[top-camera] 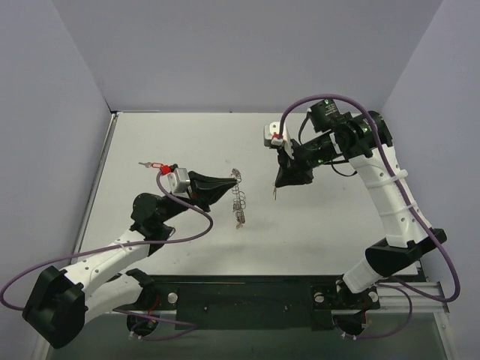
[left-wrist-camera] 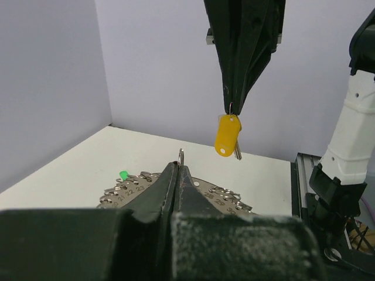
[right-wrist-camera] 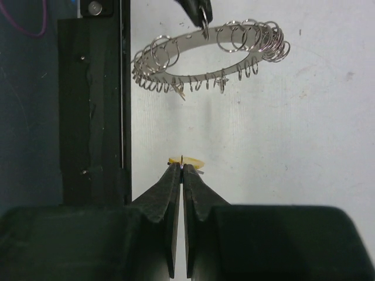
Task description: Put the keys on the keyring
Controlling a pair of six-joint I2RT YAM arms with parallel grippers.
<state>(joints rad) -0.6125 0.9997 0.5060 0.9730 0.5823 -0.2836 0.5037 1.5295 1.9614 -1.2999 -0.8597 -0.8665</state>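
Keys, far left in the overhead view: a red key (top-camera: 152, 164) lies loose on the table (top-camera: 322, 232), well apart from both arms. From the left wrist a green key head (left-wrist-camera: 123, 174) shows just past the hoop; I cannot tell whether it is hooked on or lying behind.

Centre-left: the left gripper (left-wrist-camera: 178, 170) has its fingers pressed fully together on one small loop at the rim of the keyring (right-wrist-camera: 153, 55). The hoop hangs out from that single pinch and seems lifted off the table, though that is not certain.
- Handling, my read: thin stiff metal and light, but the many little rim loops dangle freely. Held by one loop, it will likely pivot and sway when nudged. A grip on the flat band would be steadier.

Centre-right: the right gripper (right-wrist-camera: 183, 171) is likewise closed tight, nipping the tiny ring at the top of the yellow key (left-wrist-camera: 227, 136). The key hangs straight down in the air, near the hoop but not touching it.
- Handling, my read: very light, with a smooth plastic head that is probably slippery. It swings freely below the pinch, so threading will need slow, fine alignment.
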